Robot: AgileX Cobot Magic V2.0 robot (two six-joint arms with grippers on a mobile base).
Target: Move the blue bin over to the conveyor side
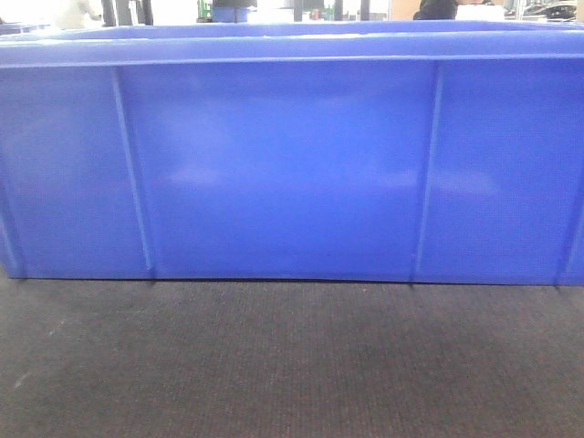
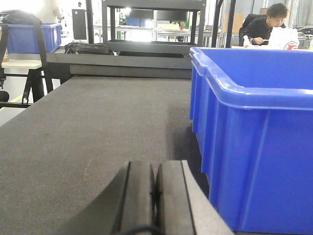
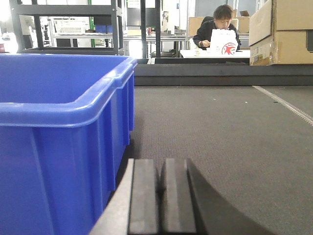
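Note:
The blue bin (image 1: pixel 283 164) stands on the conveyor (image 1: pixel 292 365), its long glossy wall filling the front view. In the left wrist view the blue bin (image 2: pixel 254 147) is at the right, and my left gripper (image 2: pixel 155 169) hangs just left of its end wall, shut with nothing between the pads, low over the conveyor (image 2: pixel 88 132). In the right wrist view the blue bin (image 3: pixel 58 147) is at the left; my right gripper (image 3: pixel 161 166) is just right of its other end wall, shut and empty, above the conveyor (image 3: pixel 220 132). Neither gripper shows in the front view.
A smaller blue crate (image 2: pixel 32 36) sits on a stand at the far left. A dark metal shelf rack (image 2: pixel 154 29) stands beyond the belt. A seated person (image 3: pixel 215 29) works at a table behind. Cardboard boxes (image 3: pixel 286 32) are stacked at the far right.

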